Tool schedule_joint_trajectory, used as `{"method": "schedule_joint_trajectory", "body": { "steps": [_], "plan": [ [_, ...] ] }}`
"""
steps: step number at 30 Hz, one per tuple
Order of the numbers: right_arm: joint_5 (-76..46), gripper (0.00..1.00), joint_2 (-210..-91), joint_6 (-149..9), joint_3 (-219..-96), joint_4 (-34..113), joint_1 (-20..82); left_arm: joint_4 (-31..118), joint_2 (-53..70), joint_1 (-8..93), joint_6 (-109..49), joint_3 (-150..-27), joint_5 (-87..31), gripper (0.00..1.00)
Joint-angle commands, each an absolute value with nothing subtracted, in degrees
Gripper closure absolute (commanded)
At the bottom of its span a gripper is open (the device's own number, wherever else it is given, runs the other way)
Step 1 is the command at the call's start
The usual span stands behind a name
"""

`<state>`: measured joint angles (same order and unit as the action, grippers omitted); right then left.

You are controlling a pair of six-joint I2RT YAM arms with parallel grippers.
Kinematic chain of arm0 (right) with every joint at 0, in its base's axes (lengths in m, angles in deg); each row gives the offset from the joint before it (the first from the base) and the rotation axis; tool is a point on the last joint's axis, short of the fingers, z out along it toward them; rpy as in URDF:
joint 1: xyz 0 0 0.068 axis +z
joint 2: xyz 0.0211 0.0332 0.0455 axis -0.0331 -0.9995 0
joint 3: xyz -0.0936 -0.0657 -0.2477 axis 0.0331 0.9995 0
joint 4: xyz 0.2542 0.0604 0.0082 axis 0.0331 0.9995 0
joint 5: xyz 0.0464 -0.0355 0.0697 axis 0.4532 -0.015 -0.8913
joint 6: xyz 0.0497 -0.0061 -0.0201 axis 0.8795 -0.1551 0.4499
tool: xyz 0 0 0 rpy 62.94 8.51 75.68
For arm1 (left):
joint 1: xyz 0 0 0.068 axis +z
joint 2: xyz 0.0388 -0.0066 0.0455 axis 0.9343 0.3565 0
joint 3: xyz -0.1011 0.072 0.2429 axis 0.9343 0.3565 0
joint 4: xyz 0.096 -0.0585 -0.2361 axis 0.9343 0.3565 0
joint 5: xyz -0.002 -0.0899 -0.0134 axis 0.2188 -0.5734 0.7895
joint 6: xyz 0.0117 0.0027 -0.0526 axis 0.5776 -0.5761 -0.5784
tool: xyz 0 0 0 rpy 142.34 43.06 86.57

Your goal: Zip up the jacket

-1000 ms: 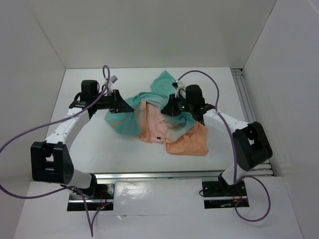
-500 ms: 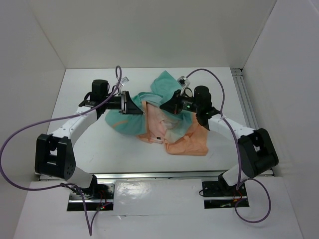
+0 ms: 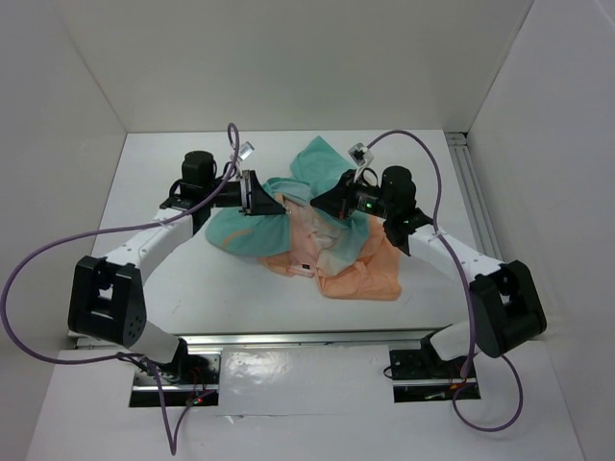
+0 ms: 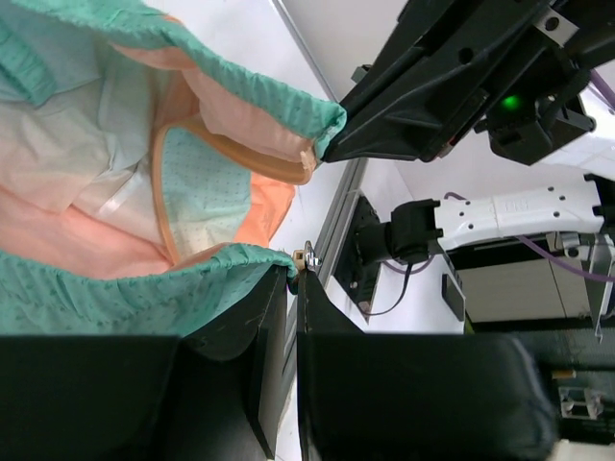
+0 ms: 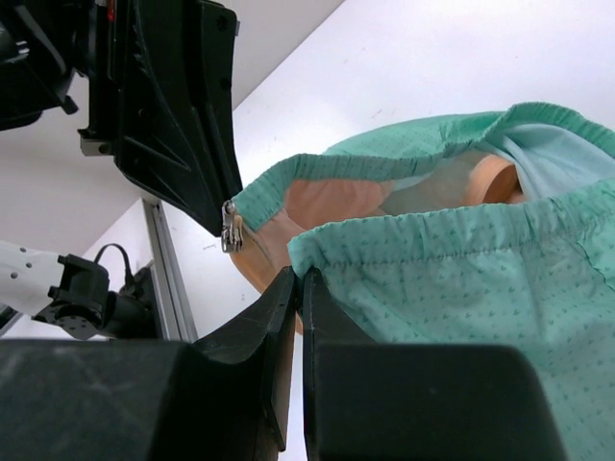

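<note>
While the left pincer (image 4: 296, 277) and right pincer (image 5: 300, 280) each pinch shut on a thin edge of the jacket (image 3: 360, 274), fabric between their tips could slip free if they pull apart.

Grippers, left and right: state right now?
Left gripper: shut on the jacket, at a teal hem corner.
Right gripper: shut on the jacket, at the other teal hem corner.
</note>
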<state>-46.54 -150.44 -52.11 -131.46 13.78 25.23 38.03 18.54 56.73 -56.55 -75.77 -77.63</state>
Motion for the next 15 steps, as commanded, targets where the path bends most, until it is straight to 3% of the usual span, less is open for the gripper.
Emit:
{"method": "schedule_joint_trajectory", "body": {
  "steps": [1,15],
  "plan": [
    [-46.33,1.0,-148.77,-51.14,-131.05,8.9,25.89,31.4,19.88,56.54,-56.68,-74.72,-82.62,1.0],
    [-53.18,1.0,-149.99,-51.13,-130.61,8.89,26.95,27.27,20.41,56.02,-57.73,-74.18,-82.37,1.0]
  ]
}}
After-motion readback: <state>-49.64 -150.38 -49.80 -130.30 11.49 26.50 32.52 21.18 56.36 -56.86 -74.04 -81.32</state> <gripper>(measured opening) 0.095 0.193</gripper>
